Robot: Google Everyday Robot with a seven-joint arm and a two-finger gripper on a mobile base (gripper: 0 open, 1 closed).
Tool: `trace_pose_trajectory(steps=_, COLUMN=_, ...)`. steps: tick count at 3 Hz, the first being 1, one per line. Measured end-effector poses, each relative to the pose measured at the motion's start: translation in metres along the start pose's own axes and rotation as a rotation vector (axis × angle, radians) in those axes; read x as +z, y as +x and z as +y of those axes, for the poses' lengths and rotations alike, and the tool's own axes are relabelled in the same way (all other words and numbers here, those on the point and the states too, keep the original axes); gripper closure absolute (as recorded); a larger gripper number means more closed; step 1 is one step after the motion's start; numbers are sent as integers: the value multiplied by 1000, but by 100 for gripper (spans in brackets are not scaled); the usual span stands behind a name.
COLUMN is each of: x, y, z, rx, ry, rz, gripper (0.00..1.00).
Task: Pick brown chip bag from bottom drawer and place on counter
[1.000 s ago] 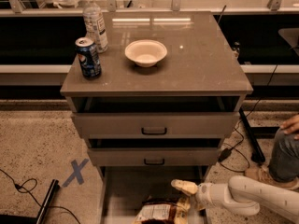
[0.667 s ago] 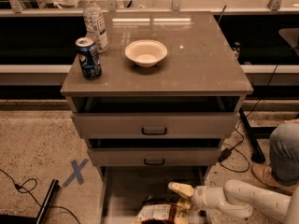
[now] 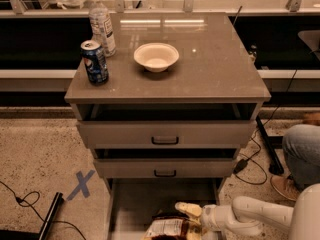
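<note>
Camera view, hand [image 3: 189, 215] at brown chip bag [image 3: 167, 229]

**Q:** Colours on the counter [image 3: 215, 59]?

**A:** The counter is glossy grey-brown. On it stand a cream-white bowl [image 3: 156, 57], a blue soda can [image 3: 95, 62] with a silver top, and a clear water bottle [image 3: 102, 24] with a white label.

**Q:** Colours below the counter?

**A:** The bottom drawer [image 3: 145, 201] has a pale grey floor. The brown chip bag [image 3: 172, 229] is dark brown with a white panel. The gripper [image 3: 192, 218], low beneath the counter's front edge, is cream-yellow. Down to the left of the counter is a blue X mark [image 3: 80, 185].
</note>
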State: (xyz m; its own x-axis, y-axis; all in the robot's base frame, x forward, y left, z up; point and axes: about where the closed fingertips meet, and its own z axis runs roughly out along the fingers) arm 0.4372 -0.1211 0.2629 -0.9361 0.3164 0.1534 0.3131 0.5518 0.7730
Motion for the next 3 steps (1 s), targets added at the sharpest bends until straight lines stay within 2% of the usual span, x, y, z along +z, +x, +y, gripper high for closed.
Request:
trace_pose_trajectory(steps=1, x=2, y=3, z=-12, rx=36, ry=18, rz=-9, gripper=0)
trace_pose_trajectory(steps=2, x=6, y=2, z=-21, rx=92, ry=7, rz=-3, gripper=0)
trace_pose_trajectory(steps=3, x=7, y=0, z=-27, rx=140, ry=-13, rz=4, gripper=18)
